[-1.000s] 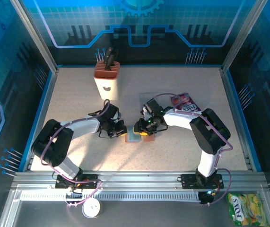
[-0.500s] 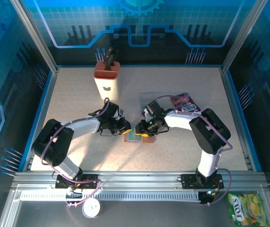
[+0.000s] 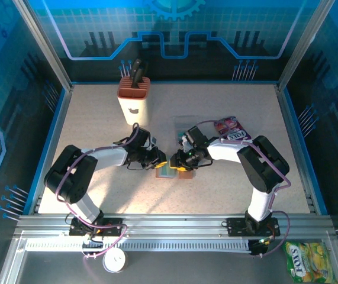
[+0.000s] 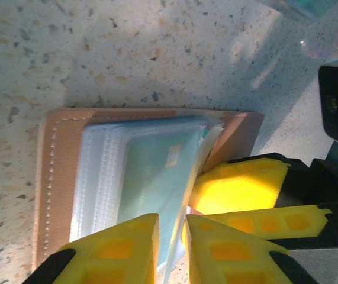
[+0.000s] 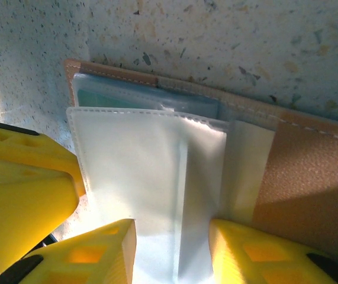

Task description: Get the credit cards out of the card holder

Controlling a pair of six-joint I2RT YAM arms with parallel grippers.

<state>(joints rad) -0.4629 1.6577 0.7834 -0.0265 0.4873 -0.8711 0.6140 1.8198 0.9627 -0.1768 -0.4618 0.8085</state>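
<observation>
Card holder (image 3: 183, 173) lies open flat on table (image 3: 97, 130), roughly mid, w/ both grippers over it. L gripper (image 4: 171, 228) reaches in from the left, R gripper (image 5: 171, 234) from the right, tips almost meeting above the holder.

L wrist cam: brown cover is down, stack of clear sleeves (image 4: 100, 171) on top. Teal credit card (image 4: 157, 177) w/ gold chip sits inside a sleeve, so not out of the holder yet. L fingers are nearly together, thin gap only, and the sleeve/card edge runs into that gap. Can't tell if it's pinched or just loose in there. R gripper's yellow fingers sit just beside, at the holder's edge.

R wrist cam: R fingers are part-spread, one either side of a pale sleeve flap that's buckled w/ a crease down the middle. Can't tell if they're squeezing it or only straddling it. Teal card edge shows under the flap, next to the stitched brown edge.

Other stuff: knife block (image 3: 133, 99) back-left, purple packet (image 3: 231, 128) behind R arm. Both apart from holder.
</observation>
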